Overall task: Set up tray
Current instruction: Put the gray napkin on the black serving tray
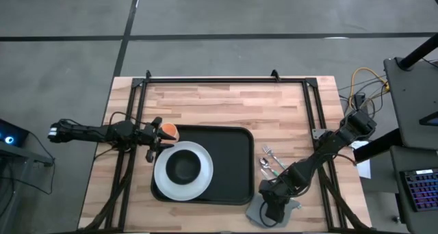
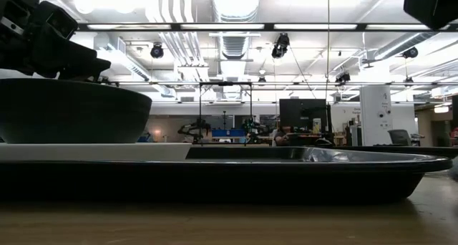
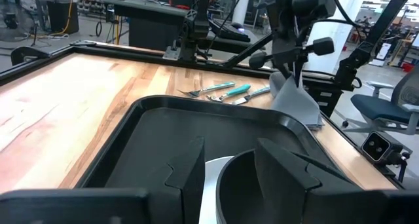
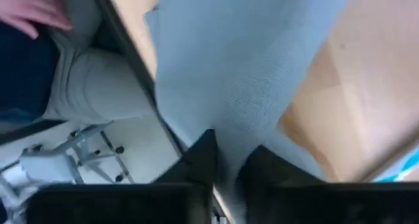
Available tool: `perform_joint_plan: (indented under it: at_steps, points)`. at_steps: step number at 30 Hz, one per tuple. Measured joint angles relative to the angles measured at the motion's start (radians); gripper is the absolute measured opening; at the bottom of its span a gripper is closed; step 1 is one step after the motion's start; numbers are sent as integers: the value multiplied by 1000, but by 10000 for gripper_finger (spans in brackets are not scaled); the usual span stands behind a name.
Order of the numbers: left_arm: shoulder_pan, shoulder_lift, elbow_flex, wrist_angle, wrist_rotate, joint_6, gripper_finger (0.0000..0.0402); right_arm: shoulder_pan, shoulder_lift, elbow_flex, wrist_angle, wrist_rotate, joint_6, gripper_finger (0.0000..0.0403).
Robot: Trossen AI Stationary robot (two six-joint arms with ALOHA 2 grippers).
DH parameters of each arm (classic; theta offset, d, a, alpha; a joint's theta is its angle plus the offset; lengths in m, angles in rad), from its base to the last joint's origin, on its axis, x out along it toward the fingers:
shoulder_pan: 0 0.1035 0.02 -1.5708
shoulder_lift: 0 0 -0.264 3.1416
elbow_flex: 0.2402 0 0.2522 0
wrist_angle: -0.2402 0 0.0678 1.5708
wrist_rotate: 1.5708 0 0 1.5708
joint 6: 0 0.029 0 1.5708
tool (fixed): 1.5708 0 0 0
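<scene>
Lying flat at lower centre of the high view: tray (image 1: 229, 162), likely stiff, light, slick; best pinched at the low rim. Carrying white plate (image 1: 164, 183) and dark bowl (image 1: 183, 165) on its left part. Left gripper (image 1: 156, 137) parted above bowl. Right gripper (image 4: 226, 160) pinching grey cloth (image 4: 242, 73), lower right.

Both arms are dark and slender (jointed segments throughout), each ending in two blocky black fingers (image 3: 280, 166).
</scene>
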Motion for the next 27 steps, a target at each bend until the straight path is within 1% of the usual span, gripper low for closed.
perform_joint_plan:
  at_steps: [1,2,6,9,11,16,20,23,27]
  points:
    - [0,0,0,0,0,0,115,0,0,0,7,-9,-12,24]
    - [0,0,0,0,0,0,115,0,0,1,12,-19,-22,18]
    - [0,0,0,0,0,0,115,0,0,23,25,-70,-66,10]
    - [0,0,0,0,0,0,115,0,0,55,25,-70,-148,9]
    - [0,0,0,0,0,0,115,-6,-1,79,26,-53,-200,9]
    - [0,0,0,0,0,0,115,-35,-1,118,28,57,-307,9]
    - [0,0,0,0,0,0,115,-70,0,124,27,106,-356,8]
    - [0,0,0,0,0,0,115,-102,0,119,33,112,-380,8]
    - [0,0,0,0,0,0,115,-124,-1,120,130,111,-503,8]
